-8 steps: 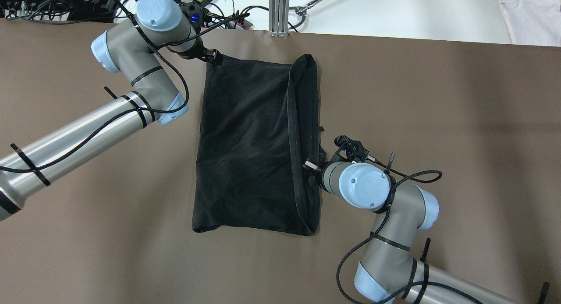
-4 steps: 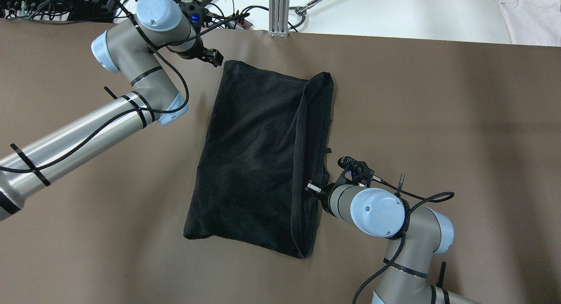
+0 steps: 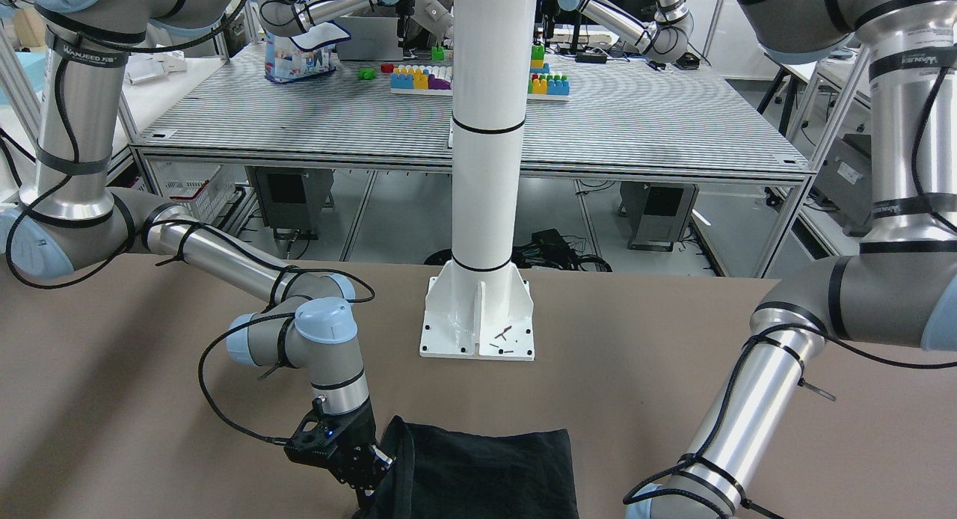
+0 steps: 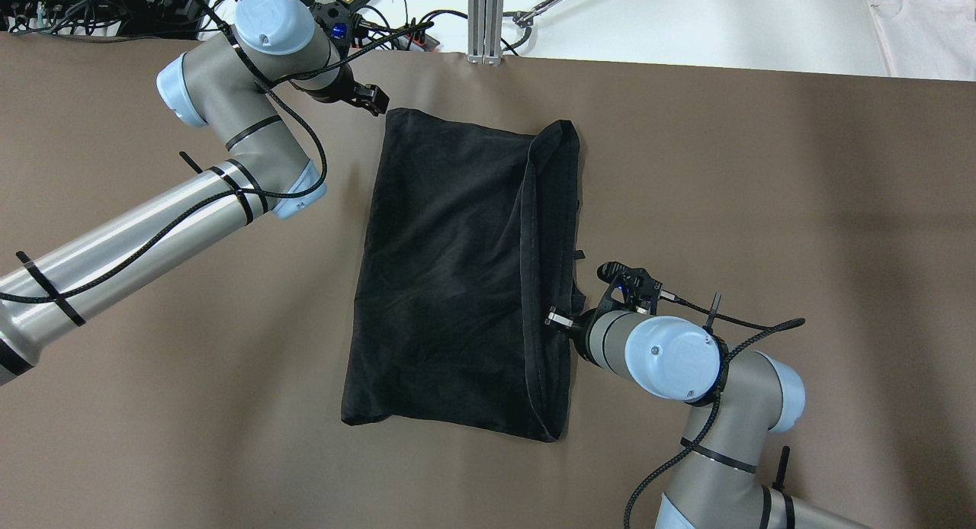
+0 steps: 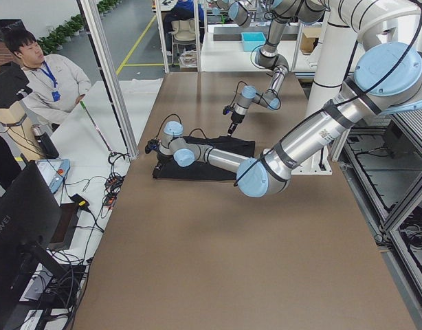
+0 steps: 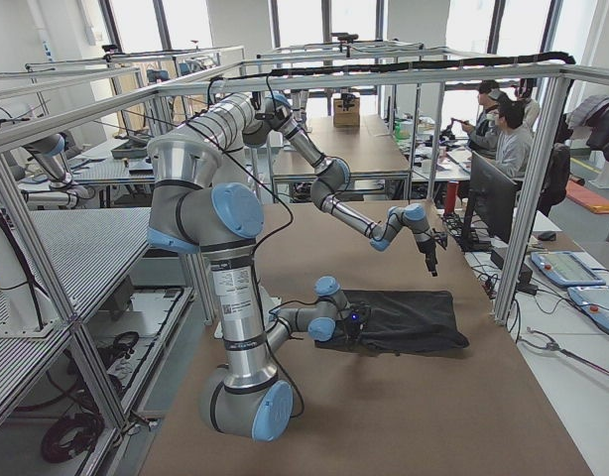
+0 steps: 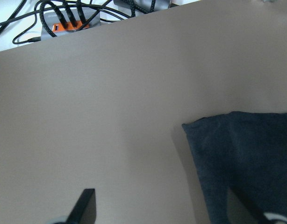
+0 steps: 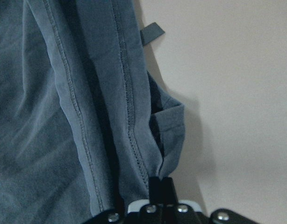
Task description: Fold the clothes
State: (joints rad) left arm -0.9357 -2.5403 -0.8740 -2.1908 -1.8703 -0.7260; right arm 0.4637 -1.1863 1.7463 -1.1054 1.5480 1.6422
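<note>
The black cloth (image 4: 457, 277) lies flat on the brown table, its right edge doubled over in a long fold. My right gripper (image 4: 555, 318) is shut on that folded right edge, low over the table. In the right wrist view the shut fingertips (image 8: 160, 184) pinch a tuck of the cloth (image 8: 64, 116). My left gripper (image 4: 375, 102) is open and hovers just off the cloth's far-left corner. The left wrist view shows its gripper (image 7: 178, 212) with that corner (image 7: 246, 154) free on the table. The front view shows the right gripper (image 3: 366, 485) at the cloth (image 3: 486, 474).
The white pillar's base plate (image 3: 478, 317) stands on the table's robot side. An aluminium post (image 4: 486, 18), cables and electronics (image 4: 114, 3) sit beyond the far edge. A white garment (image 4: 923, 26) lies off the table at far right. Operators sit past the table's left end.
My left gripper has stayed open and has not moved. My right gripper has dragged the cloth to the right and toward me; the cloth swung and settled.
</note>
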